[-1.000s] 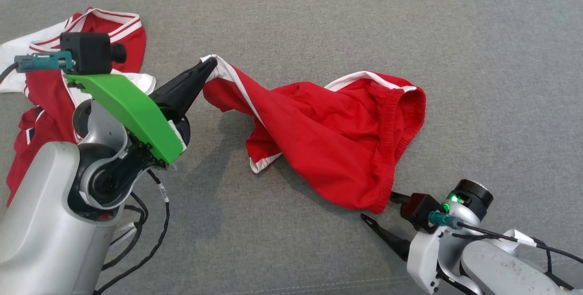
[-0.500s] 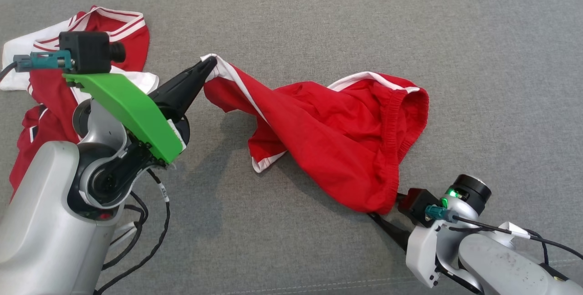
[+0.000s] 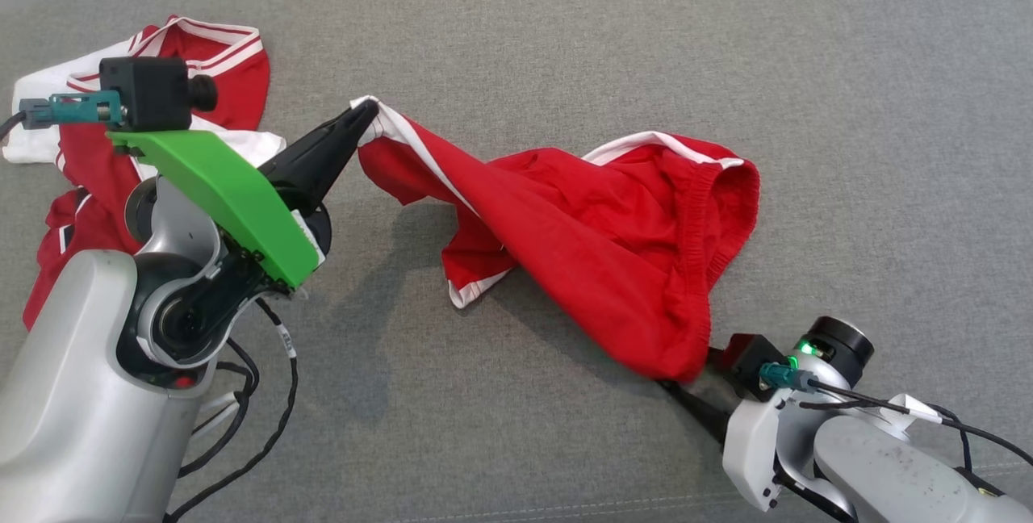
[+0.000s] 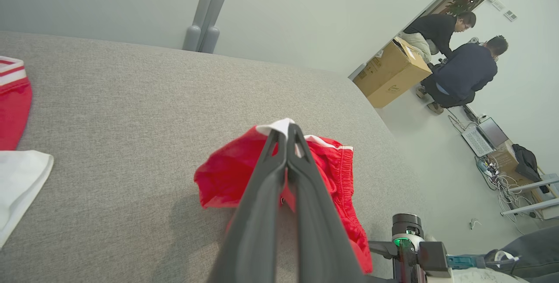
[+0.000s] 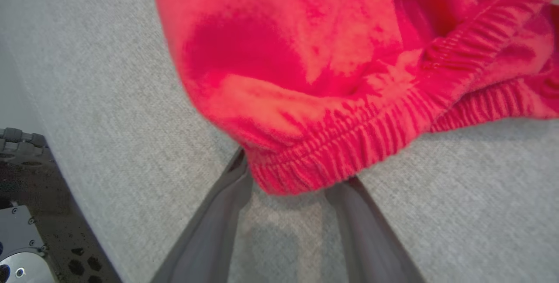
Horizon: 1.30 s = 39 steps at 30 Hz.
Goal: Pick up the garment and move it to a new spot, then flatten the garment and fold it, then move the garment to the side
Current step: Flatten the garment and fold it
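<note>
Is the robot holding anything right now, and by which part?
The left gripper pinches the red shorts by a white-edged corner of a leg hem. The right gripper stands open at the waistband corner, not gripping it.

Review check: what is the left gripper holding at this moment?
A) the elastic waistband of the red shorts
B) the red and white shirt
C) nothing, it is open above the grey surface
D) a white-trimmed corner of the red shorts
D: the left gripper is shut on a white-edged corner of the red shorts, and the cloth trails from its tips in the head and left wrist views.
</note>
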Available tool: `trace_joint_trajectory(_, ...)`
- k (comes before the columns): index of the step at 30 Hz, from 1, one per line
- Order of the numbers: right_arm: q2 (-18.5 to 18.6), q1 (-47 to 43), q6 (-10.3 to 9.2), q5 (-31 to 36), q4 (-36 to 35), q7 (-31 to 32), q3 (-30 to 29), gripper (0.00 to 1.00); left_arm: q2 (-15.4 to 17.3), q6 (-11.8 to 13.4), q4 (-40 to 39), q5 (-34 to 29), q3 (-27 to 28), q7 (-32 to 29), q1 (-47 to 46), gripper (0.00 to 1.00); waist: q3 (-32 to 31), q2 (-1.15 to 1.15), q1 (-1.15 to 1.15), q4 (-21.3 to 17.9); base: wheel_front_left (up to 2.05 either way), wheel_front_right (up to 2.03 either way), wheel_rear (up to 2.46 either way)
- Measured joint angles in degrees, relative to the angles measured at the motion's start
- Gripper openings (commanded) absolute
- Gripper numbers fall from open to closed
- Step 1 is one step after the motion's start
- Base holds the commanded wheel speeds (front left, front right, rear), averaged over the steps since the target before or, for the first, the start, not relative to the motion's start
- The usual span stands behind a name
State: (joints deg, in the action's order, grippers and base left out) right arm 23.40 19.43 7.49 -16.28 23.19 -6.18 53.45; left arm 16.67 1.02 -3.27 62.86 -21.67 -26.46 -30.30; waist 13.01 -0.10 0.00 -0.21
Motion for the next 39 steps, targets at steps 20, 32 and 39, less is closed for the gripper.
trace_joint_trajectory(20,2.08,0.9,-0.03,-50.9,-30.16,6.47,-4.32,0.0,4.35,-0.1,0.76,1.09,3.19,-1.96,0.03,0.0,-3.61,0.0,0.0,-2.24,0.0,0.0,0.0)
trace_joint_trajectory(32,15.35,-0.54,-0.09,-76.49,-46.15,11.67,-20.31,0.0,6.49,-0.47,-5.63,5.61,5.82,-5.83,-0.15,0.0,-7.77,0.0,0.0,-3.73,0.0,0.0,0.0)
trace_joint_trajectory(39,18.06,-6.06,-0.97,-89.02,-45.65,14.94,-23.19,0.0,8.0,2.07,-8.58,7.94,6.23,-9.38,-0.12,0.0,-7.28,0.0,0.0,-3.96,0.0,0.0,0.0)
